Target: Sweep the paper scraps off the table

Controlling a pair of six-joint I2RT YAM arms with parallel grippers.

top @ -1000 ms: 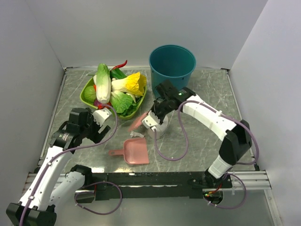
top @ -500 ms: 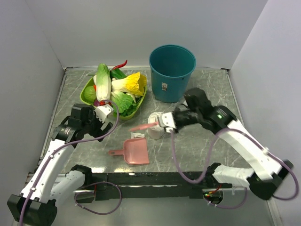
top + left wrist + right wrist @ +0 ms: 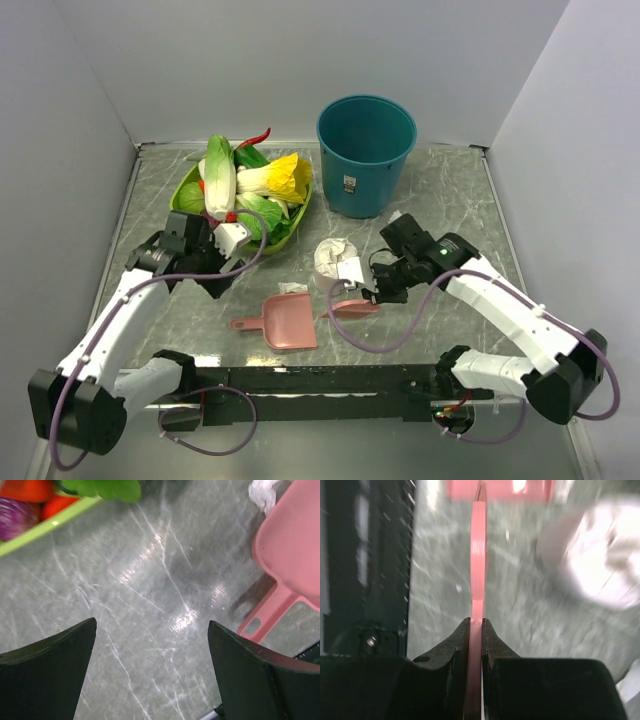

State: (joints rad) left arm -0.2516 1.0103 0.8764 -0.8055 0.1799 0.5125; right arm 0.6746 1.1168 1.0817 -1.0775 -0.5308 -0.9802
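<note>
At the left, the left gripper (image 3: 218,278) hangs released over the table (image 3: 440,190), its two dark fingers (image 3: 50,670) spread wide with only bare grey marble between them. Just beyond it on the far side sits the green tray (image 3: 183,203) heaped with vegetables (image 3: 240,185). To its right the pink dustpan (image 3: 285,322) lies flat near the front edge, handle pointing left. One of the paper scraps (image 3: 292,288) rests on the table against the pan's far edge. Right of that stands the white tissue roll (image 3: 332,258). Just near of it, the right gripper (image 3: 375,298) is clenched on a flat pink tool (image 3: 350,308), which points left toward the dustpan. The teal bucket (image 3: 366,150) stands at the far side.
</note>
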